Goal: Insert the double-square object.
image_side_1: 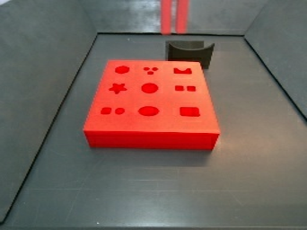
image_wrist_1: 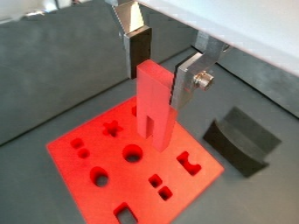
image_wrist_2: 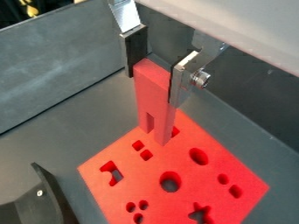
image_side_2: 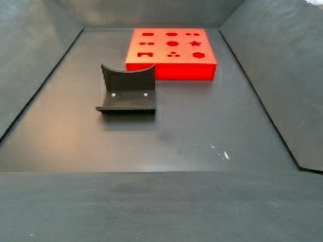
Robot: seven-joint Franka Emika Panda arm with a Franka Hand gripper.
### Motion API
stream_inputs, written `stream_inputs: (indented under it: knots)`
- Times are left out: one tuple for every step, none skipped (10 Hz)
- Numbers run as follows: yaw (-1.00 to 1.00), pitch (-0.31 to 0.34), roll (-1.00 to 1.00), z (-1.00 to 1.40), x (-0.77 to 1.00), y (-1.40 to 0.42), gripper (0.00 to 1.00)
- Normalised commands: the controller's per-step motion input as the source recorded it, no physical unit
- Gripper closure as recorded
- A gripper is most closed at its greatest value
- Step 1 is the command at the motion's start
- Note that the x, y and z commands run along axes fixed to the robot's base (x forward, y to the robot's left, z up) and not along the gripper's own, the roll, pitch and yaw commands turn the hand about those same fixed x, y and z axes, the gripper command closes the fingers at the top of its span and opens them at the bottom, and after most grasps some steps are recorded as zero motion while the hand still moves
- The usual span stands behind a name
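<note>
My gripper (image_wrist_1: 163, 70) is shut on the double-square object (image_wrist_1: 155, 105), a tall narrow red peg. It holds the peg upright by its upper end, with the split lower end pointing down. Both wrist views show the peg (image_wrist_2: 152, 101) hanging above the red board (image_wrist_1: 117, 166) with shaped holes, clear of its surface. In a side view only the peg's two prongs (image_side_1: 175, 13) show at the top edge, above and behind the board (image_side_1: 150, 99); the gripper is out of frame there. The other side view shows the board (image_side_2: 171, 52) but neither peg nor gripper.
A dark grey block with a curved notch (image_side_1: 188, 52) stands on the floor just beyond the board's far right corner. It also shows in the wrist views (image_wrist_1: 242, 138) and in a side view (image_side_2: 127, 90). Dark bin walls (image_side_1: 48, 99) surround the floor.
</note>
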Motion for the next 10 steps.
stream_inputs:
  knots:
    - [-0.62,-0.009,0.07,-0.33,0.54,0.00,1.00]
    - [-0.70,-0.019,0.02,-0.25,0.45,0.00,1.00]
    - [-0.69,-0.006,0.01,-0.22,0.46,0.00,1.00]
    - [0.00,0.000,0.00,-0.04,0.00,0.00,1.00]
    - [0.00,0.010,0.00,0.00,0.09,0.00,1.00]
    - [0.11,0.000,0.00,-0.23,0.15,0.00,1.00]
    - [0.14,0.001,0.17,-0.50,0.00,0.00,1.00]
    - [0.15,0.074,0.19,-0.46,0.00,0.00,1.00]
    - [0.05,0.000,0.09,-0.69,-0.12,0.00,1.00]
    - [0.12,-0.039,0.01,-0.80,-0.12,0.00,1.00]
